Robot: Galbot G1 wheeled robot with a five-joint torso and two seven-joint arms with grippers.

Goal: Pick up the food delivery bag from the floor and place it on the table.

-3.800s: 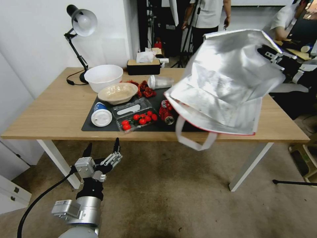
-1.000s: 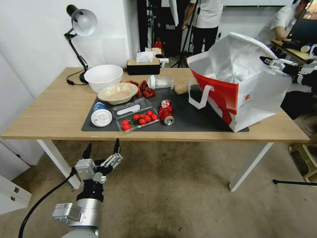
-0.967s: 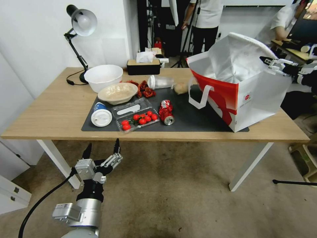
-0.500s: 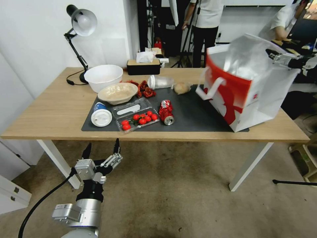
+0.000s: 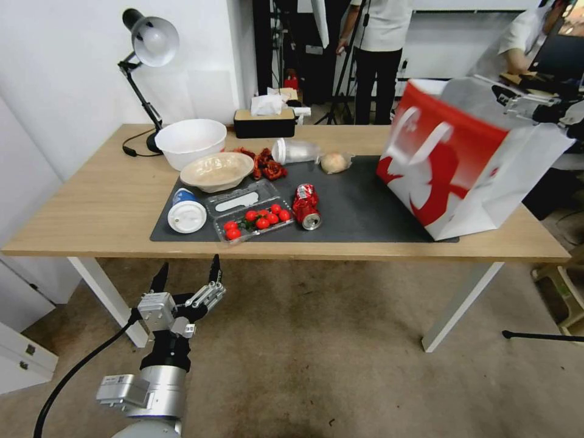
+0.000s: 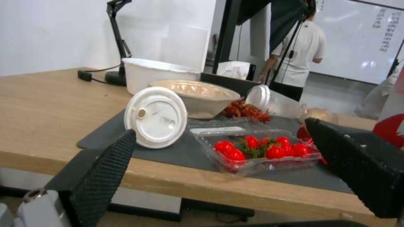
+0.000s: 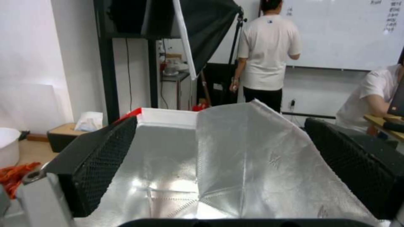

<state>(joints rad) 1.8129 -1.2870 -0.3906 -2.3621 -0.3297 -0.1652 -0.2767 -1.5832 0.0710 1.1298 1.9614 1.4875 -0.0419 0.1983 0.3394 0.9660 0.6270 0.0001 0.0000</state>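
the food delivery bag [image 5: 468, 161] stands tilted on the table [image 5: 91, 201], at its right end. right gripper [image 5: 508, 100], fingers spread, sits at the bag's rim. left gripper [image 5: 185, 281], fingers spread, hangs below the table edge.

This was an office or lab set up for recording. A whiteboard [image 7: 349, 31] covered the back wall, with writing on it. A dark photo screen on a stand [image 7: 202, 31] stood in front of it, tripod legs [image 5: 340, 112] beside. Bare concrete ran underfoot, stained. A long wooden table [image 5: 91, 201] carried a desk lamp [image 5: 149, 42] and a tissue box [image 5: 264, 121]. Off to the right, a second desk [image 7: 385, 124] held a monitor [image 7: 400, 104].
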